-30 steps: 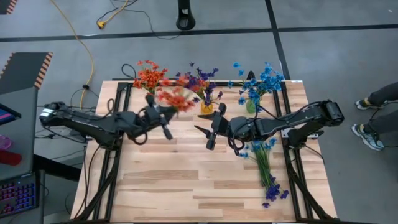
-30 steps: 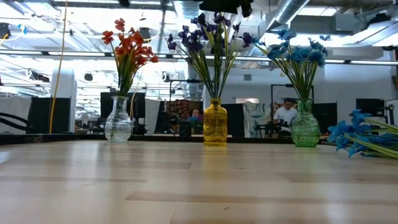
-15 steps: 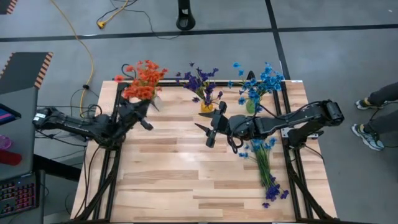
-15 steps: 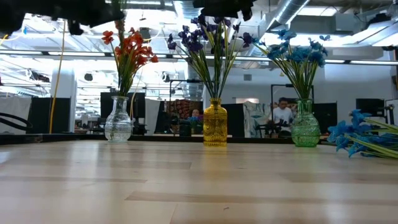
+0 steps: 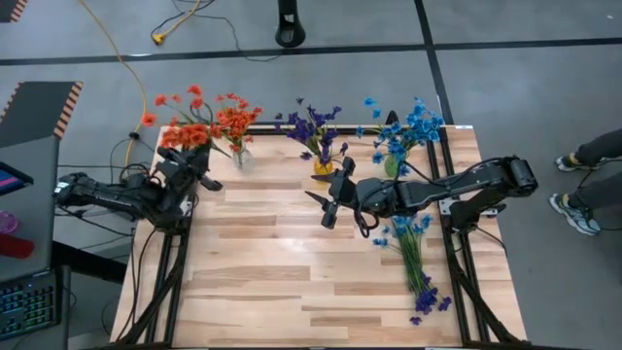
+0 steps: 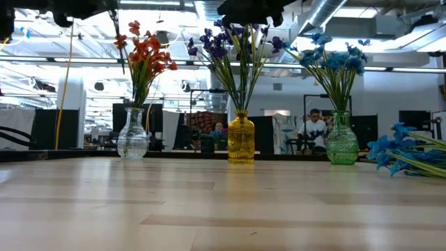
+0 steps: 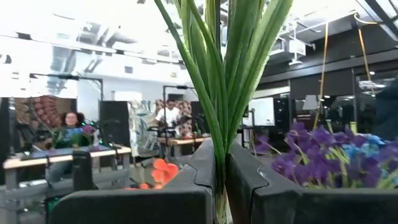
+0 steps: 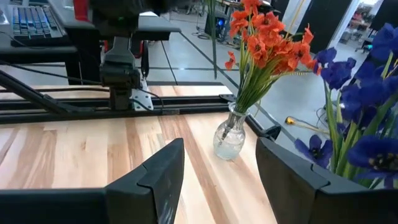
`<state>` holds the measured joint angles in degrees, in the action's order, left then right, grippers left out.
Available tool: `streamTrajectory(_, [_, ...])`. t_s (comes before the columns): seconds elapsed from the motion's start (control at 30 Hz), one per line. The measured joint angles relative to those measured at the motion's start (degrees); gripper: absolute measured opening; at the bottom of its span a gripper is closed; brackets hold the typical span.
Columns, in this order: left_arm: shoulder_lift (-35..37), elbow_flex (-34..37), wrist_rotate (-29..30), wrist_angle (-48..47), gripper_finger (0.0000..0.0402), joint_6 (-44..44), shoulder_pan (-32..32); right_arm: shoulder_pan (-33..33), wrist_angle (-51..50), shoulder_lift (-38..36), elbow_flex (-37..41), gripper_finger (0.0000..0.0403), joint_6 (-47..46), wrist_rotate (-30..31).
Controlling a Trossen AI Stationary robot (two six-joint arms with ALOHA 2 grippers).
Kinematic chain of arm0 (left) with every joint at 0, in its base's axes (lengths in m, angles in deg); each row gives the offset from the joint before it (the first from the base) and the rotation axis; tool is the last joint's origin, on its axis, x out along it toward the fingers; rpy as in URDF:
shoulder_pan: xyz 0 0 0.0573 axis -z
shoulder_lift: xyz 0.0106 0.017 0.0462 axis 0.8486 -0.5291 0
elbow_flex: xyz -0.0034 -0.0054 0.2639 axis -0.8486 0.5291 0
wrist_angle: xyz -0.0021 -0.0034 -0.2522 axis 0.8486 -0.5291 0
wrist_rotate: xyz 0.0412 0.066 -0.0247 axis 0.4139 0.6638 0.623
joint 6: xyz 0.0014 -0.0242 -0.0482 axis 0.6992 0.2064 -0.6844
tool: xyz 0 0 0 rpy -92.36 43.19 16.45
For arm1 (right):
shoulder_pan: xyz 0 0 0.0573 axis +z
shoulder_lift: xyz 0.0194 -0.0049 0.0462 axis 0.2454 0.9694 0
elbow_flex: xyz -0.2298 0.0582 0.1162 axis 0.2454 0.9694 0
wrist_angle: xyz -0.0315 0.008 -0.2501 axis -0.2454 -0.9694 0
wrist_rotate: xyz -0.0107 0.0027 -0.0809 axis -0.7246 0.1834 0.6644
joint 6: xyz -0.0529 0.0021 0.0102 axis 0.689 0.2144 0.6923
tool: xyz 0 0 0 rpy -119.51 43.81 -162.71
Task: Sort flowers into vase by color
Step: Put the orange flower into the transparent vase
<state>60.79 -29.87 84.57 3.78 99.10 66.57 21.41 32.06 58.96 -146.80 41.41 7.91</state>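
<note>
Gripping an orange-red sprig [image 5: 180, 131] by its green stems at the far left corner of the table [image 5: 292, 282], left gripper [image 5: 199, 167] clamped tight on the bundle (stems pinched between both fingers in the left wrist view), blossoms hanging just left of the clear vase [image 5: 240, 156] already holding orange flowers. Risking a snag here: lowering off-centre could be knocking the vase over, or tangling the new blossoms with those already standing in it. Standing at the back middle, the yellow vase [image 5: 323, 167] with purple flowers. Waiting at mid-table, right gripper [image 5: 328, 204] standing with fingers apart and nothing between them. Sitting further right, green vase [image 5: 392, 165] with blue flowers; lying loose beyond, blue and purple sprigs [image 5: 413, 258], unsorted.
</note>
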Motion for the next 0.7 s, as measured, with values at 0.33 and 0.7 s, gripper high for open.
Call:
streamTrajectory(0.33, [7.1, 0.0, 0.8, 0.0, 0.0000, 8.5, -2.2, 0.0, -2.6, 0.3, 0.0, 0.0226, -2.6, 0.0])
streamTrajectory(0.7, [9.9, 4.5, -5.8, 1.5, 0.0000, -1.2, -14.5, -0.6, -3.0, 0.5, 0.0, 0.0226, -2.4, -0.2])
